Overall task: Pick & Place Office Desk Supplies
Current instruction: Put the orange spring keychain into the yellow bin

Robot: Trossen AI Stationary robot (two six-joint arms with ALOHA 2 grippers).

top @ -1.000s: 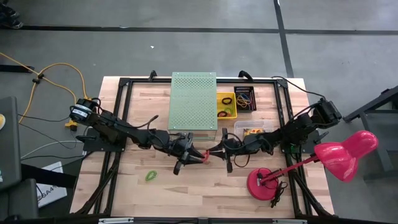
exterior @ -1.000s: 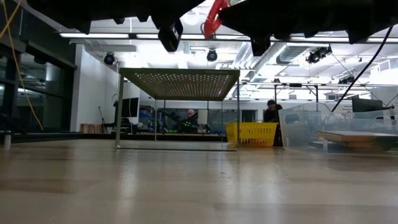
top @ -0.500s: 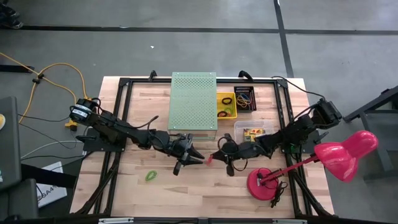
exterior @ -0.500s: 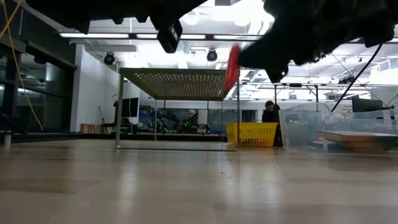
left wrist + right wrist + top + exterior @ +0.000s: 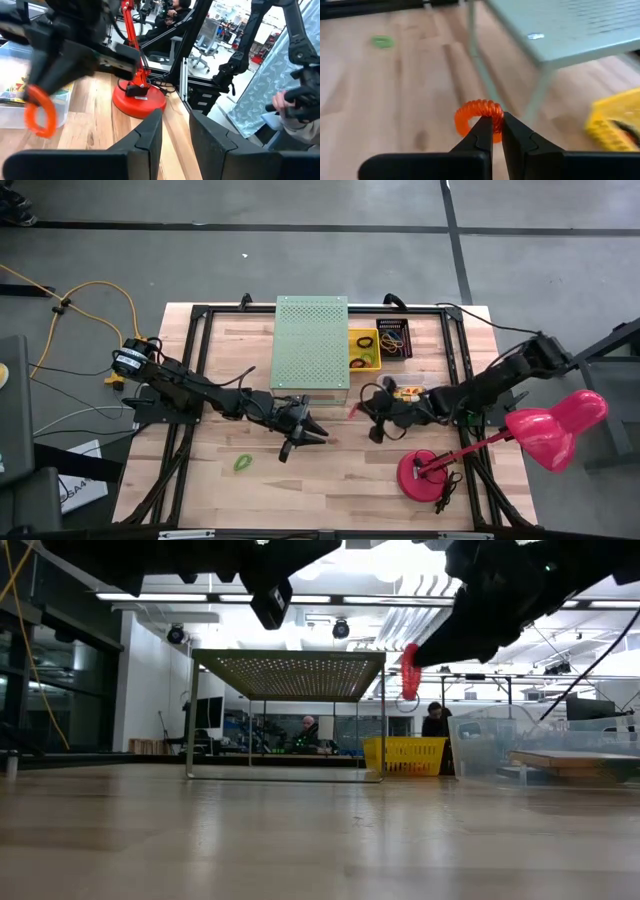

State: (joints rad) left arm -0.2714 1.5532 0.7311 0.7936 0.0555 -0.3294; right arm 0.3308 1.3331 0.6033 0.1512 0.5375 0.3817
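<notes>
High view: both arms reach toward the middle of the wooden tabletop (image 5: 210,490). The right tool (image 5: 362,408) hangs just in front of the pale-green perforated box (image 5: 311,345), pinching a red-orange coiled band (image 5: 353,411). The left tool (image 5: 310,430) sits a little apart from it, fingers spread, holding nothing. A green band (image 5: 241,463) lies on the wood near the left arm. A yellow bin (image 5: 363,348) and a dark tray (image 5: 393,338) to the right of the box hold more bands, and a clear tub (image 5: 405,391) holds crayon boxes. The pink lamp (image 5: 545,428) stands at the right.

Low view: the red-orange coiled band (image 5: 410,671) dangles from the right tool well above the tabletop, beside the perforated box (image 5: 288,673).

Left wrist view: the left tool (image 5: 175,131) shows its two fingers standing apart, empty. Beyond, the band (image 5: 40,111) hangs from the other arm, near the lamp's red base (image 5: 139,100).

Right wrist view: the right tool (image 5: 497,131) has its fingers pressed together on the band (image 5: 479,111), above bare wood; the green band (image 5: 382,42) lies farther off.
</notes>
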